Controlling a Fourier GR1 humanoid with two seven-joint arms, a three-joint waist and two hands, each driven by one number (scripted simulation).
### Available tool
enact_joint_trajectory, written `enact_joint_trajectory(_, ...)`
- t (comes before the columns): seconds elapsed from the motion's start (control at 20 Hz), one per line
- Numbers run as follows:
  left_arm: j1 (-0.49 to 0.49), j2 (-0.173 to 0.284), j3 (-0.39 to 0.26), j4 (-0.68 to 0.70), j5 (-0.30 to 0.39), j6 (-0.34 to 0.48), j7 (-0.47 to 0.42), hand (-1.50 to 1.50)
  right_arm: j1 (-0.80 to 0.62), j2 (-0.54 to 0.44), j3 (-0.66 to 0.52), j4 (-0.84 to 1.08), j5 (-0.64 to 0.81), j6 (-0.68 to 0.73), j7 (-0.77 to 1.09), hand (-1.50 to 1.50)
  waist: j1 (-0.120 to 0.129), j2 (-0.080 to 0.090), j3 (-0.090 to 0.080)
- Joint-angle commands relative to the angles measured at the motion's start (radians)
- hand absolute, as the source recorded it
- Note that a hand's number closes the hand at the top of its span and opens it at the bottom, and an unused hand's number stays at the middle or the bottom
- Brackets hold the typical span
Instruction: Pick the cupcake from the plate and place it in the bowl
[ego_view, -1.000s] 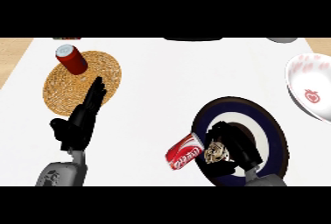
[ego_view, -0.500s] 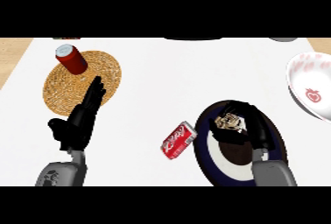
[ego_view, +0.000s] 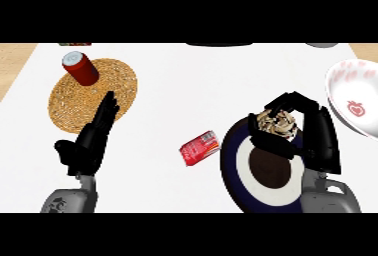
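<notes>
In the head view, the right hand (ego_view: 314, 132) was seen curled round the cupcake (ego_view: 277, 123), which was held over the far edge of the dark blue plate (ego_view: 238, 170) at the near right of the white tabletop (ego_view: 214, 90). The white bowl (ego_view: 353, 102) with red markings stood just right of the hand. A red soda can lay on its side just left of the plate. At the left, the left hand (ego_view: 92, 137) rested with fingers straight, released, overlapping a woven mat (ego_view: 88, 100) on which a red can (ego_view: 80, 67) stood.
</notes>
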Motion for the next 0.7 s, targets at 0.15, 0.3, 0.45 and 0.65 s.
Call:
enact_joint_trajectory(0.15, 0.002, -0.014, -0.009, -0.024, -0.006, 0.009, 0.014, 0.00, -0.174, -0.047, 0.014, -0.181, 0.212, 0.091, 0.321, 1.50, 0.005, 0.001, 0.000)
enact_joint_trajectory(0.3, -0.043, -0.038, -0.023, 0.013, -0.022, 0.028, 0.029, 0.00, -0.273, -0.103, -0.065, -0.218, 0.197, 0.202, 0.433, 1.50, 0.001, 0.002, 0.000)
enact_joint_trajectory(0.45, -0.054, 0.017, 0.032, 0.011, 0.014, -0.013, 0.028, 0.00, -0.429, -0.136, -0.124, -0.153, 0.186, 0.271, 0.528, 1.50, 0.008, 0.003, 0.000)
enact_joint_trajectory(0.65, -0.012, -0.013, -0.012, -0.041, -0.007, 0.001, 0.061, 0.00, -0.479, -0.163, -0.170, -0.108, 0.192, 0.248, 0.543, 1.50, 0.008, 0.003, 0.001)
